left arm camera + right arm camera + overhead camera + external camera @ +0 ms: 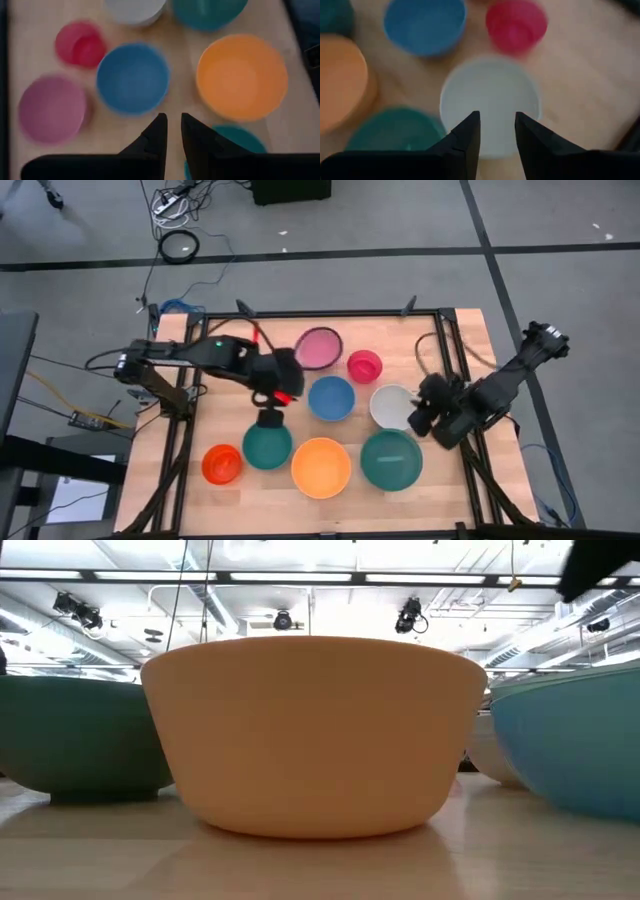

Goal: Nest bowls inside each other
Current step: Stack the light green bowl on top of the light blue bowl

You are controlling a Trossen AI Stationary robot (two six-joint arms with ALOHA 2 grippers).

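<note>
I count 8 separate bowls spread over the counter (470, 340), none of them set inside another. Toward the far edge sit the pink bowl (319, 347) and, beside it, the small magenta-red bowl (364, 365). In the middle lie the blue bowl (331, 397) and the white bowl (392, 406), the white one nearer the right edge. Along the near edge run the orange-red bowl (222, 464) close to the left corner, a teal bowl (267, 445), the large orange bowl (321, 467) and a larger teal-green bowl (391, 459). My left jaws (171, 131) hang above the counter between the blue bowl and the teal bowl, their 2 tips close together with a narrow gap, and nothing is between them. My right jaws (496, 131) hover over the white bowl's rim on its right-edge side, parted a little wider and gripping nothing. From counter height the large orange bowl fills the middle, with the teal bowl to one side and the teal-green one to the other.
</note>
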